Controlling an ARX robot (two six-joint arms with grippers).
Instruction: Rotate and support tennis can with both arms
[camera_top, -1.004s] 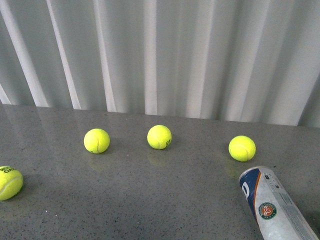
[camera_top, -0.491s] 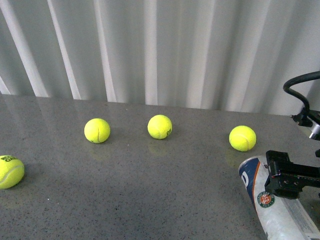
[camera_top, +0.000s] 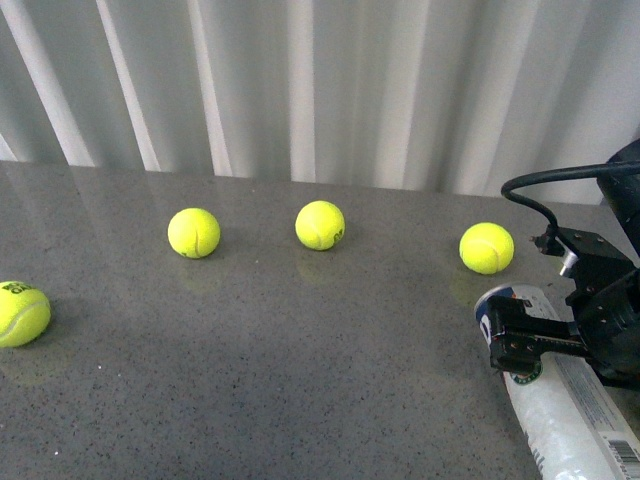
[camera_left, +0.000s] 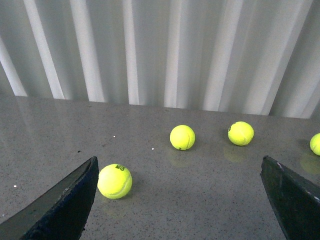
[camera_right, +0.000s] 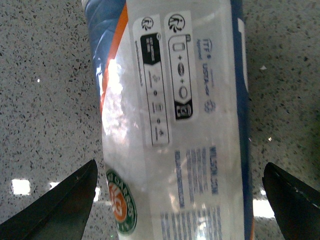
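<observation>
Task barely started: my right gripper (camera_right: 179, 164), wide, straddles the lying tennis can (camera_right: 175, 75); my left gripper (camera_left: 179, 160), also wide, hangs apart.

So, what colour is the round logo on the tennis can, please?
Logo: green ring, orange centre; best in right wrist view.

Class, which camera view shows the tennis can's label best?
Right wrist view: the tennis can fills it, print and round logo clear. Front view shows it partly behind the right gripper. Left wrist view shows tennis balls, no can.
</observation>
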